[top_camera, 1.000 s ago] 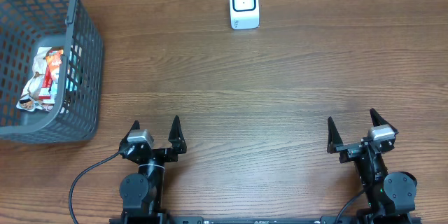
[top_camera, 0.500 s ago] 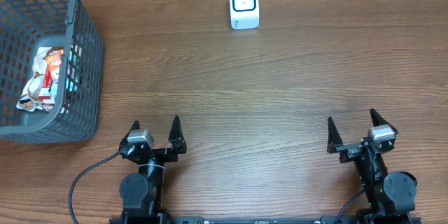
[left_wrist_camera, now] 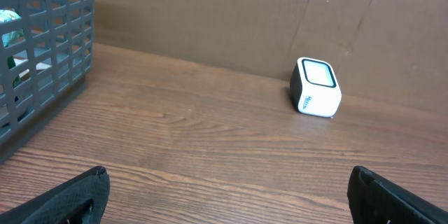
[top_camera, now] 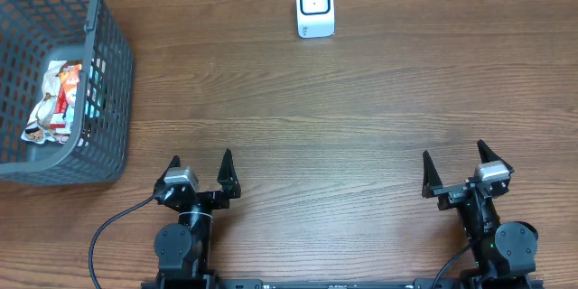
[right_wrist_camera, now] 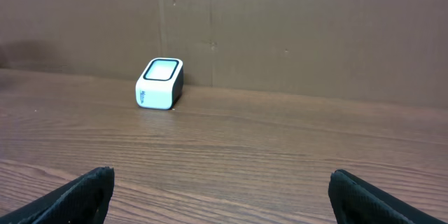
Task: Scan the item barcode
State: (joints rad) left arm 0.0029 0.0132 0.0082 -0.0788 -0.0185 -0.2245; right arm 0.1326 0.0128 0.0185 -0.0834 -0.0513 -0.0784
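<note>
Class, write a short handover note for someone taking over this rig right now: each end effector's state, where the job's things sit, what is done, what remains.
Left end effector: open, empty.
Right end effector: open, empty.
Packaged items lie inside the grey basket on the left. Scanner stands at the far side, centre.
Done: nothing, no item picked.
Left: take an item from the basket and show its barcode to the scanner.
</note>
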